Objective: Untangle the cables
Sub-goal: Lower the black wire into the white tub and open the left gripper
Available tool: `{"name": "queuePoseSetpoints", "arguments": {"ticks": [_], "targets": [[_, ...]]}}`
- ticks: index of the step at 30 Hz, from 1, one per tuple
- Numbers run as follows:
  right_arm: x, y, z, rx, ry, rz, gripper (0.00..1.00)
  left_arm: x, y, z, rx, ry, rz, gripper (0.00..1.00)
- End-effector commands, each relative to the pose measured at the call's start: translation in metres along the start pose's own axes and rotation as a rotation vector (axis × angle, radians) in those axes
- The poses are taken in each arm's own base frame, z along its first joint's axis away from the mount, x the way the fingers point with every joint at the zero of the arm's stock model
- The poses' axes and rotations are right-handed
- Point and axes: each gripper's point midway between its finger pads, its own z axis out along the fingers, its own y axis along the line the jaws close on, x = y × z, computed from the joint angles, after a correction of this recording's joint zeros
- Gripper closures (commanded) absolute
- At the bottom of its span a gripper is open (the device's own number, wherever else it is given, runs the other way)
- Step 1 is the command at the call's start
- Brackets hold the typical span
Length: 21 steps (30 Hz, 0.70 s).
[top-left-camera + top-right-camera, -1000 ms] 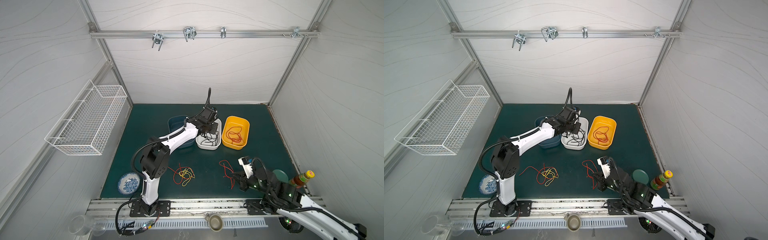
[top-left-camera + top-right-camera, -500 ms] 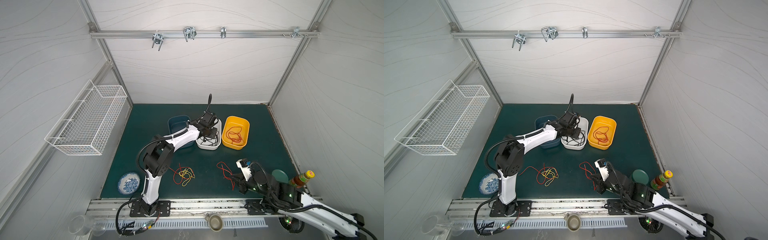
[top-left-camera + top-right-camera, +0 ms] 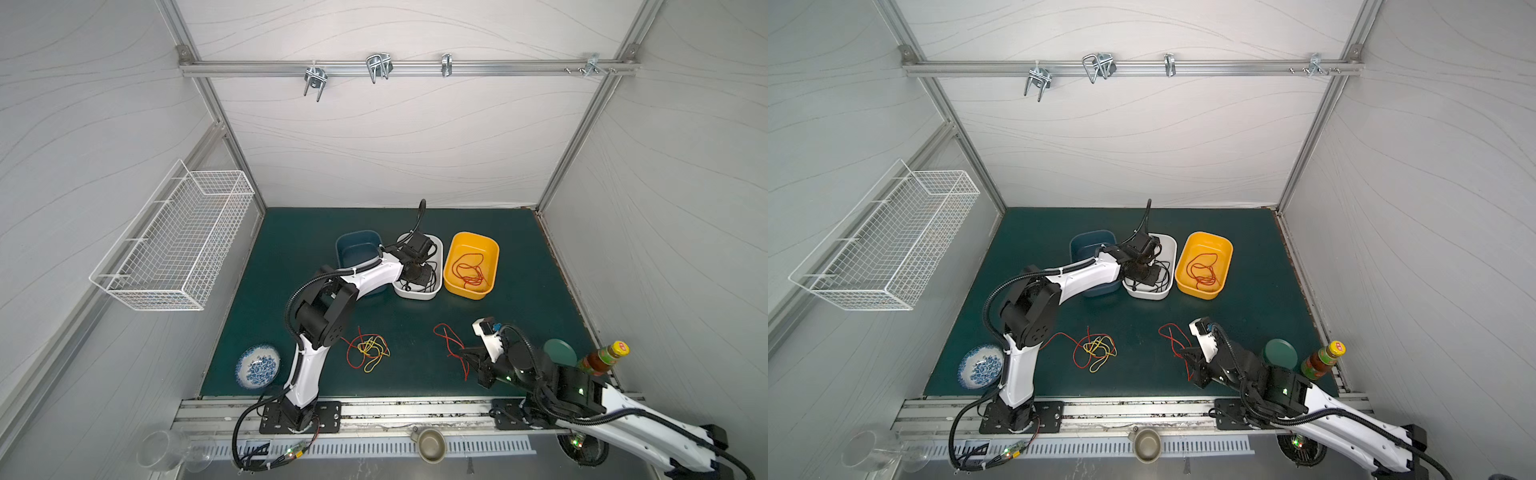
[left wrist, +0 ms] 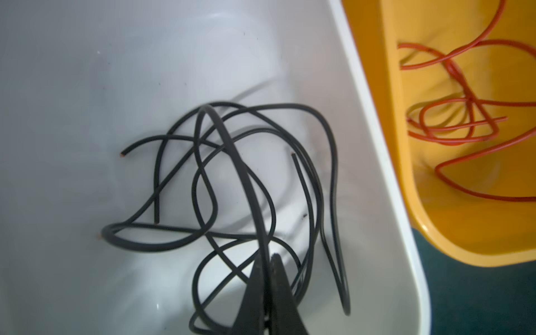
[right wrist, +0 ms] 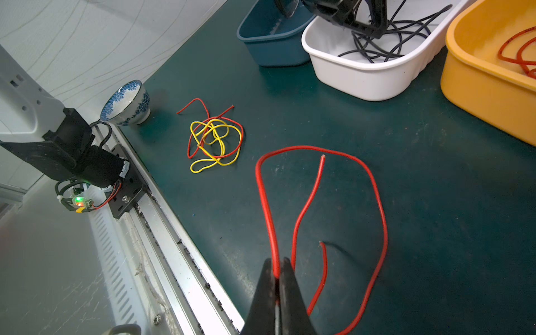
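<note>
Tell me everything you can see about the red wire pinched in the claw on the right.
The red wire is thin, smooth and glossy, like plastic-coated cord. The right gripper is shut on one strand of it. From there the wire sweeps in a wide open loop over the dark green mat, and two cut ends show inside the loop. It lies apart from the red-and-yellow tangle and touches no other wire.
</note>
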Motion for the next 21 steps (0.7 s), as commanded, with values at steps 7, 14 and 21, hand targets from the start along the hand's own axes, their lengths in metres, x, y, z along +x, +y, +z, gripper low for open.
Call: {"name": "queuePoseSetpoints", "arguments": {"ticks": [7,14,21], "targets": [[-0.002,0.000,0.001,-0.001,-0.024,-0.011,1.00,-0.013,0.000,-0.008,-0.010,0.004,0.000,0.89],[-0.003,0.001,0.001,-0.002,-0.025,-0.012,1.00,-0.029,-0.005,-0.022,-0.001,-0.021,0.003,0.75],[-0.003,0.001,0.001,-0.003,-0.027,-0.016,1.00,-0.046,-0.010,-0.039,0.012,-0.059,0.003,0.63]]}}
